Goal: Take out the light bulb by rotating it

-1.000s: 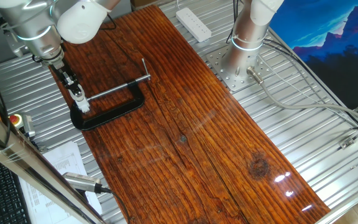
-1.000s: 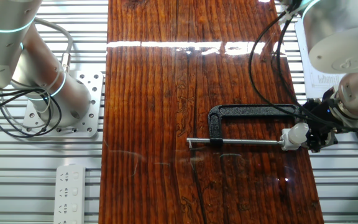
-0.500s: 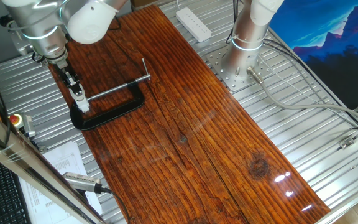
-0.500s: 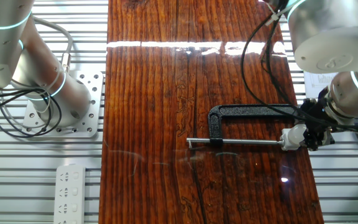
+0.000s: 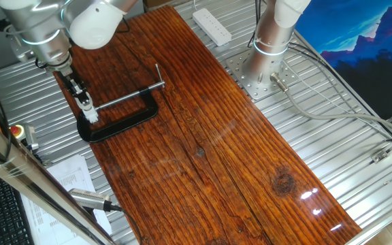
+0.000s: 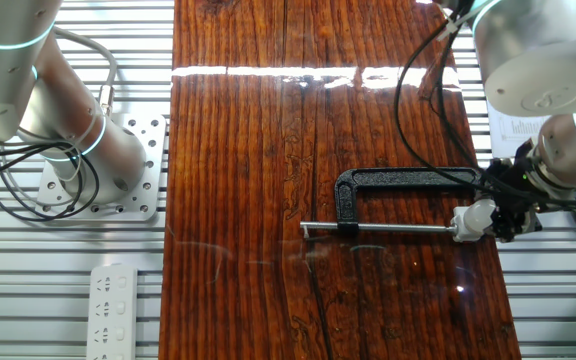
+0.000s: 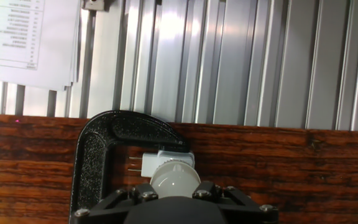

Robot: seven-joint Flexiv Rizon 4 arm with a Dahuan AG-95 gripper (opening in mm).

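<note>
The light bulb [image 7: 174, 180], small and frosted white, sits in a white socket [image 7: 165, 159] held by the black C-clamp [image 7: 98, 155] at the wooden board's edge. My gripper [image 7: 174, 190] is shut on the light bulb, with one black finger on each side of it. In the other fixed view the bulb [image 6: 481, 212] sits at the end of the clamp's steel screw rod [image 6: 388, 229], with my gripper [image 6: 499, 217] around it from the right. In one fixed view my gripper [image 5: 84, 102] reaches down onto the bulb [image 5: 90, 113] at the clamp [image 5: 118, 126].
A second arm's base [image 5: 267, 41] stands on a metal plate beside the board. A white power strip [image 5: 211, 26] lies at the far end. Papers [image 7: 23, 37] lie on the slatted metal table beyond the clamp. A red button [image 5: 18, 131] sits near the board's corner.
The arm's upper links have swung a little one way and back. The gripper stays closed on the bulb at the same spot.
</note>
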